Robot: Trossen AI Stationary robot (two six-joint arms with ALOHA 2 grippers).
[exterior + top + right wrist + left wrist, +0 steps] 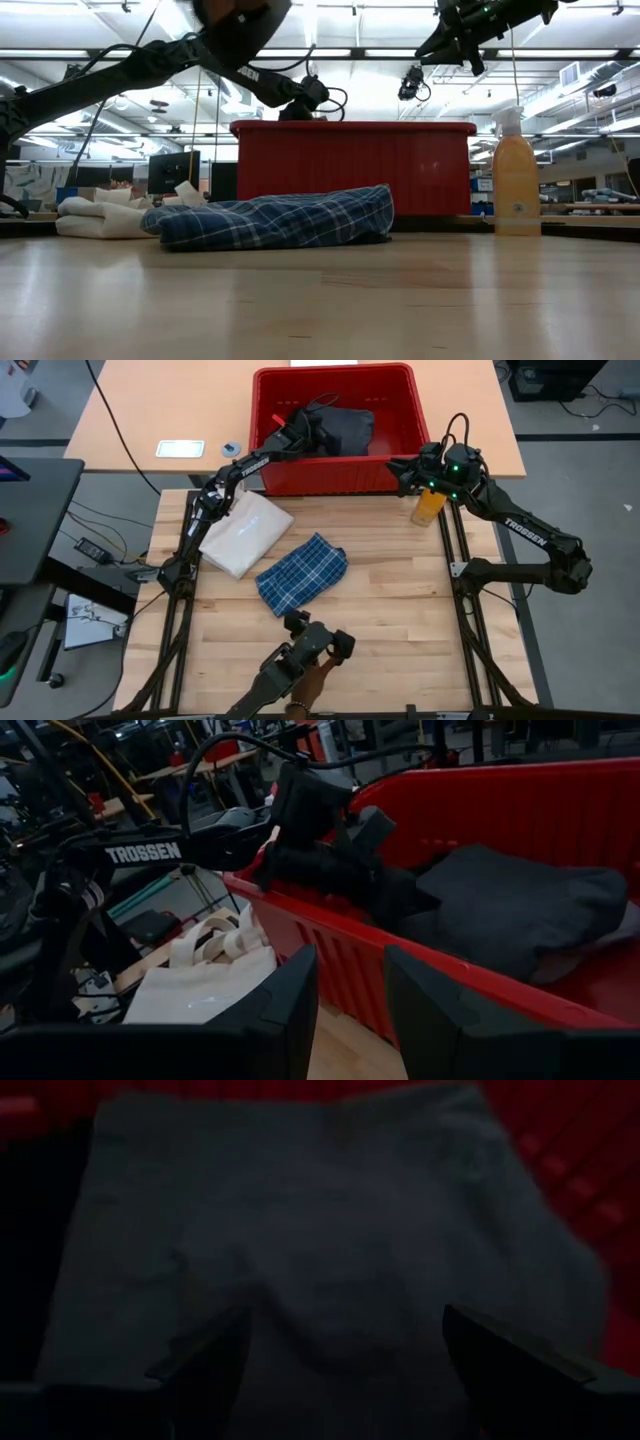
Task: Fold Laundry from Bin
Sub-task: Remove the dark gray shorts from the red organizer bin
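Pale wooden tabletop (pixel 400 610), wide bare stretch along its near side. At the far edge sits the big red plastic rectangular crate (pixel 335 472), a dark charcoal-grey garment (pixel 345 428) heaped inside. The left gripper (pixel 297 426) is down in the crate, fingers spread wide just over that dark cloth, nothing held. The right gripper (pixel 404 468) hovers at the crate's right near corner, jaws narrow, empty, beside the orange spray bottle (pixel 428 506). Mid-table lies the folded blue-and-white plaid shirt (pixel 302 572), just beside the cream-white cloth tote bag (pixel 243 535).
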